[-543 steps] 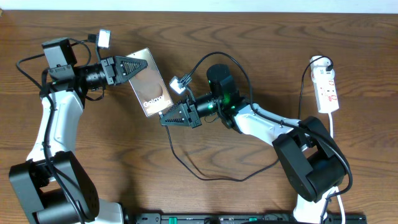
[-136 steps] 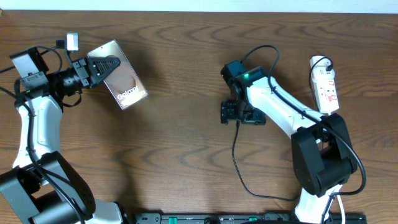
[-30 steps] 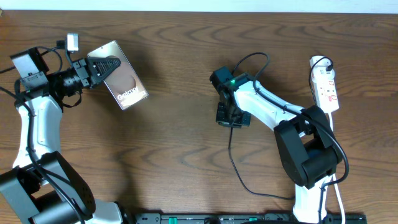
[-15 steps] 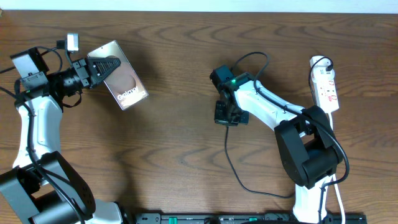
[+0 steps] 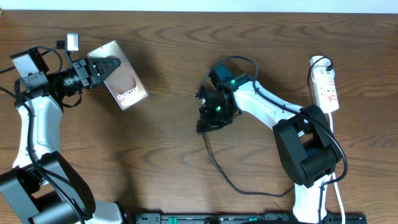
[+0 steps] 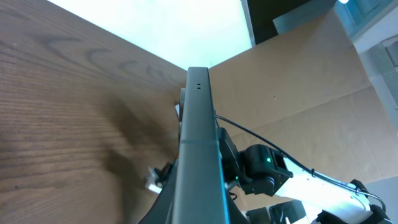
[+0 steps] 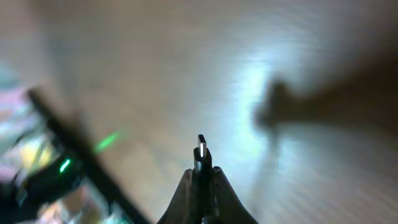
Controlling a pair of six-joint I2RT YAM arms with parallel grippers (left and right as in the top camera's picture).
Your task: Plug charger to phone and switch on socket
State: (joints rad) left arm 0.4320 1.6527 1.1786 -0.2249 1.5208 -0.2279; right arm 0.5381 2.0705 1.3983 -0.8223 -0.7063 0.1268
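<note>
My left gripper (image 5: 107,67) is shut on the phone (image 5: 122,76), holding it tilted above the table at the far left; its glossy brownish face with white text shows from overhead. In the left wrist view the phone's grey edge (image 6: 198,149) runs up the middle between my fingers. My right gripper (image 5: 205,119) is shut on the charger's plug; in the right wrist view the slim plug tip (image 7: 201,149) sticks up from the closed fingers. The thin black charger cable (image 5: 219,171) trails down and right across the table. The white socket (image 5: 327,89) lies at the far right.
The socket's white cord (image 5: 332,127) runs down the right edge beside the right arm's base (image 5: 308,158). A dark rail (image 5: 236,218) lies along the table's front edge. The right arm (image 6: 292,177) shows beyond the phone in the left wrist view.
My right gripper has moved right and down over the table's middle, dragging the charger cable with it. The left arm and the phone have moved a little left.
</note>
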